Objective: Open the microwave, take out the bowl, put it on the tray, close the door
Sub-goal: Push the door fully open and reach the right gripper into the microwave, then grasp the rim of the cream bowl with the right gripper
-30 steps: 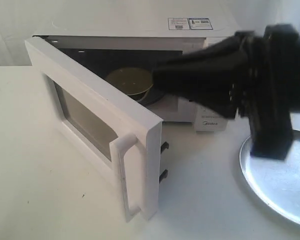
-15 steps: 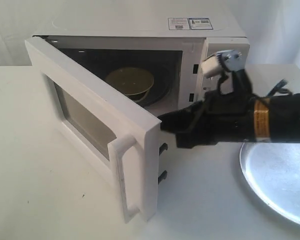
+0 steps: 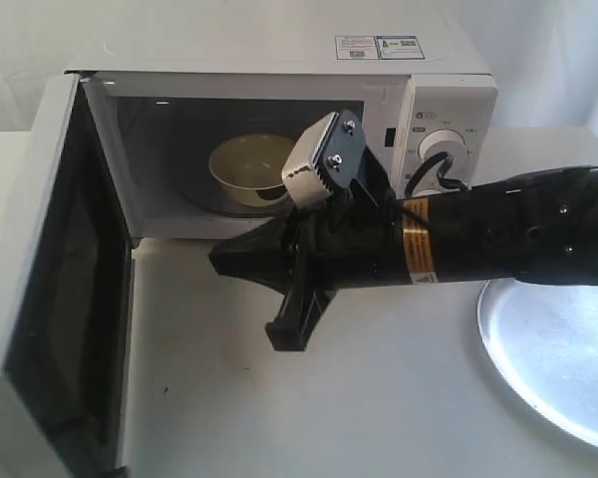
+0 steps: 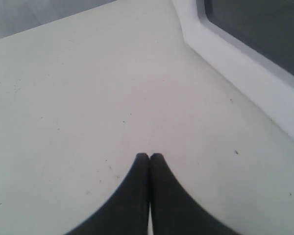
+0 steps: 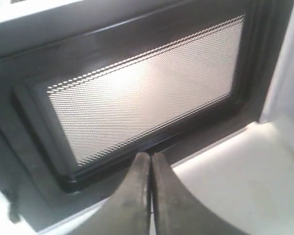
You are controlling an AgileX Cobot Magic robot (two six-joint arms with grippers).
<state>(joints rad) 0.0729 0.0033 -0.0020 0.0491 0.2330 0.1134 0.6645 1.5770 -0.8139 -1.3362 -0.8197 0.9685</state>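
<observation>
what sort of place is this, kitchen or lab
Probably a robot lab mock-up, not a real kitchen: a microwave and metal tray on a plain white table, with a black robot arm reaching across.

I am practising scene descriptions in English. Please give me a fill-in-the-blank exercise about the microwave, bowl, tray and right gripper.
The door of the microwave stands ____.
The bowl sits ____ the microwave.
The right gripper is ____ and holds nothing.
In the exterior view, the tray lies to the ____ of the microwave.
Missing words: open; inside; shut; right.
</observation>
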